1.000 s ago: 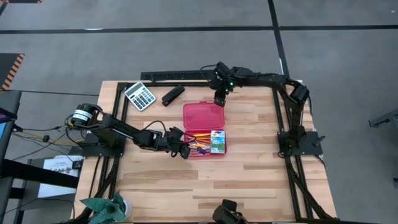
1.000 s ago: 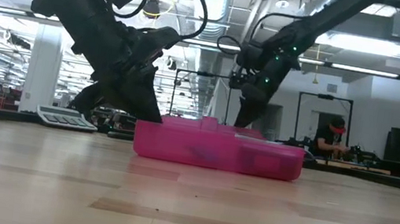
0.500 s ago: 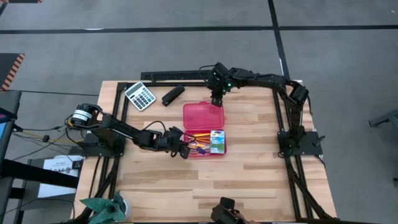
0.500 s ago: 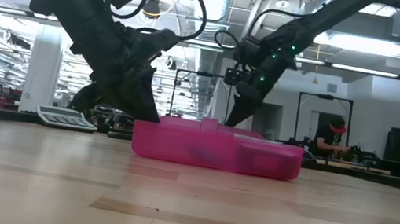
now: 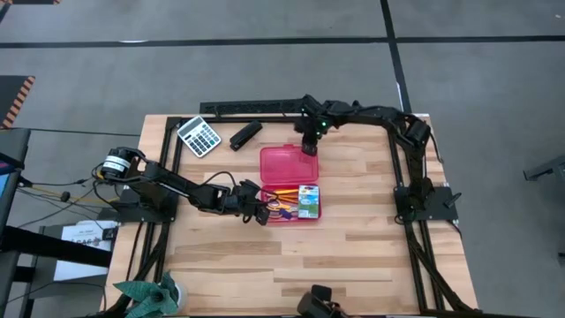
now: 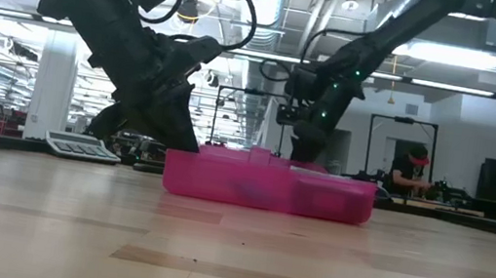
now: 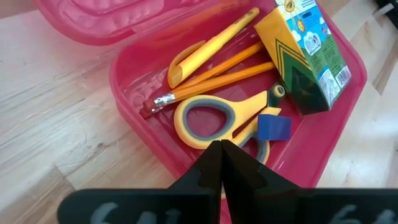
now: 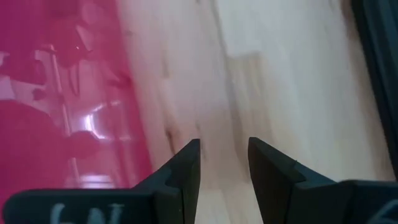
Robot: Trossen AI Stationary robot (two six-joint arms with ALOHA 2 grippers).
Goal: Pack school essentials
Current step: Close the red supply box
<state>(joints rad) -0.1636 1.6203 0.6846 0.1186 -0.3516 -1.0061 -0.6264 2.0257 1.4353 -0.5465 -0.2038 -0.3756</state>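
The pink case lies open: its lid is flat on the table toward the far side and its tray nearer. In the tray lie yellow-handled scissors, two orange pencils, a yellow pen, a small blue piece and a green-and-white packet. My left gripper is shut, low at the tray's left wall. My right gripper is open, pointing down over the bare wood beside the lid's far right corner. My left gripper's shut fingertips stand at the rim of the tray's left wall, coming slanting down from the table's left. I cannot tell whether they touch it.
A grey calculator and a black stapler lie at the far left of the table. A black rail runs along the far edge. A green crumpled thing sits off the near left corner. A person sits in the room beyond.
My right gripper came down a little beside the lid's far right corner. The case stayed where it was.
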